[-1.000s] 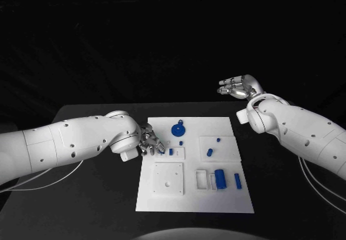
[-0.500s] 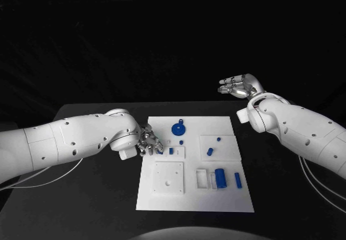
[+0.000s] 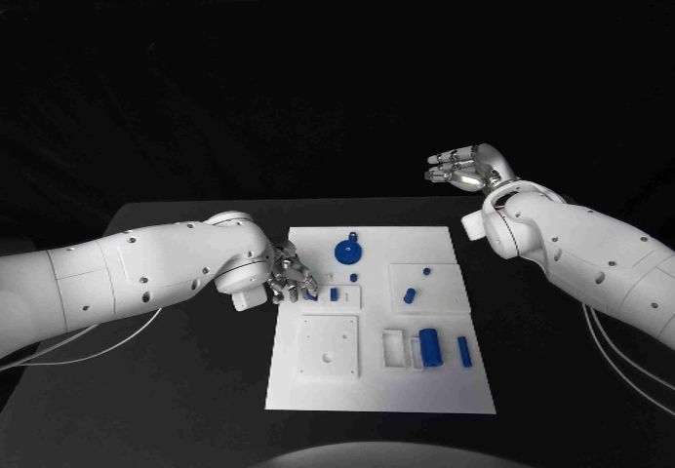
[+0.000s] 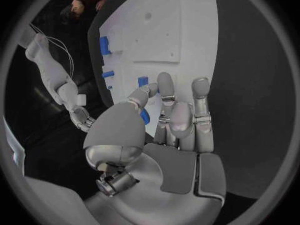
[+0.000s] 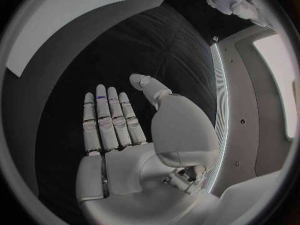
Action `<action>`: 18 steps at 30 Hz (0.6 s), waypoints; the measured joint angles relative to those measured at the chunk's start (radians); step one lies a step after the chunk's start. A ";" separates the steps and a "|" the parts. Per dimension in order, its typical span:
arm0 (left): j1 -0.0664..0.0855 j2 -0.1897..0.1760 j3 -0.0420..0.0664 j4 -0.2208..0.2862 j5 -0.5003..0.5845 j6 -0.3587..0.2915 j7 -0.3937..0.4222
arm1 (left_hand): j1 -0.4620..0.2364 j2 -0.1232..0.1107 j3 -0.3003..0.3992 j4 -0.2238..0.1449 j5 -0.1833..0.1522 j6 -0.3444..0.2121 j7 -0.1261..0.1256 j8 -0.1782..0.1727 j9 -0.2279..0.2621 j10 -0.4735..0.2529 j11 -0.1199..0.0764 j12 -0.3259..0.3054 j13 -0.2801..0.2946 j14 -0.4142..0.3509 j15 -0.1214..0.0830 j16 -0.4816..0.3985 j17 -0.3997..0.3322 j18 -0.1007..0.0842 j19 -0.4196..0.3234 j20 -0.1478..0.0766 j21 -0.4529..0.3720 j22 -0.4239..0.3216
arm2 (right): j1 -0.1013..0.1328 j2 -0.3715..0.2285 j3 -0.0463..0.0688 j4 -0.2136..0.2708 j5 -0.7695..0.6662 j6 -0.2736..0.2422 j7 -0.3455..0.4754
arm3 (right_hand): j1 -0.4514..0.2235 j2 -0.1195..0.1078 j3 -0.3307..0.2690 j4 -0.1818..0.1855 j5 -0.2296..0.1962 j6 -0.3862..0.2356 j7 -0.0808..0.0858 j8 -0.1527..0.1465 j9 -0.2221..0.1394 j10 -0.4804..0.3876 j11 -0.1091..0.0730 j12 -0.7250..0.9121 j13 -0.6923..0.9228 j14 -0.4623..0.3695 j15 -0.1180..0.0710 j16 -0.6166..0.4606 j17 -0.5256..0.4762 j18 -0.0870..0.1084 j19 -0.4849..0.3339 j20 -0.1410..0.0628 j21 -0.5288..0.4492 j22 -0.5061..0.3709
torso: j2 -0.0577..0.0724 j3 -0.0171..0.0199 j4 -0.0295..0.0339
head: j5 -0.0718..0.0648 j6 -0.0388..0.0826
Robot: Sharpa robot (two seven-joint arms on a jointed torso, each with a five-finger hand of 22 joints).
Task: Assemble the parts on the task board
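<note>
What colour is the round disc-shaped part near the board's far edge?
Blue: the disc part shows best in the head view.

This looks like a robot lab. A black counter [image 3: 183,390] stands in a dark room with black all around it. On it lies a white task board [image 3: 379,390] with small blue parts [image 3: 429,347].

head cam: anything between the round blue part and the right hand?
In the head view, only bare white task board and black table lie between the round blue part and the raised right hand.
</note>
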 measured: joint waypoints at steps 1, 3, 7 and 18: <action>0.000 0.000 0.000 0.000 -0.001 0.000 0.000 | 0.000 0.000 0.000 0.000 0.000 0.000 0.000 0.000 0.000 0.000 0.000 0.000 0.000 0.000 0.000 0.000 0.000 0.000 0.000 0.000 0.000 0.000 | 0.000 0.000 0.000 0.000 0.000 0.000 0.000 | 0.000 0.000 0.000 0.000 0.000 0.000 0.000 0.000 0.000 0.000 0.000 0.000 0.000 0.000 0.000 0.000 0.000 0.000 0.000 0.000 0.000 0.000 | 0.000 0.0000 0.0000 | 0.000 0.000; 0.000 0.001 0.000 -0.001 -0.002 0.001 0.000 | 0.000 0.000 0.000 0.000 0.000 0.000 0.000 0.000 0.000 0.000 0.000 0.000 0.000 0.000 0.000 0.000 0.000 0.000 0.000 0.000 0.000 0.000 | 0.000 0.000 0.000 0.000 0.000 0.000 0.000 | 0.000 0.000 0.000 0.000 0.000 0.000 0.000 0.000 0.000 0.000 0.000 0.000 0.000 -0.003 0.003 0.000 0.000 0.000 0.000 0.000 0.000 0.000 | 0.000 -0.0001 0.0000 | -0.001 0.000; 0.000 0.005 0.000 -0.002 -0.005 0.004 -0.001 | 0.000 0.000 0.000 0.000 0.000 0.000 0.000 -0.002 0.018 0.000 0.000 0.000 -0.001 0.000 0.000 0.000 0.000 0.000 0.000 0.000 0.000 0.000 | 0.000 0.000 0.000 0.000 0.000 0.000 0.000 | 0.000 0.000 0.000 0.000 0.000 0.000 0.000 0.000 0.000 0.000 0.000 0.000 0.000 -0.003 0.003 0.000 0.000 0.000 0.000 0.000 0.000 0.000 | 0.000 -0.0003 0.0001 | -0.001 -0.001; 0.003 0.015 0.001 -0.003 -0.017 0.015 -0.012 | 0.000 0.000 0.005 -0.005 0.000 0.000 0.000 -0.008 0.052 0.000 0.000 0.034 0.000 0.007 0.000 0.009 0.016 0.016 -0.004 0.004 0.004 0.000 | 0.000 0.001 0.000 0.000 0.000 0.001 0.000 | 0.000 0.000 0.000 0.000 0.000 0.000 0.000 0.000 0.000 0.000 0.000 0.000 0.000 -0.003 0.003 0.000 0.000 0.000 0.000 0.000 0.000 0.000 | 0.000 -0.0002 -0.0003 | -0.001 -0.006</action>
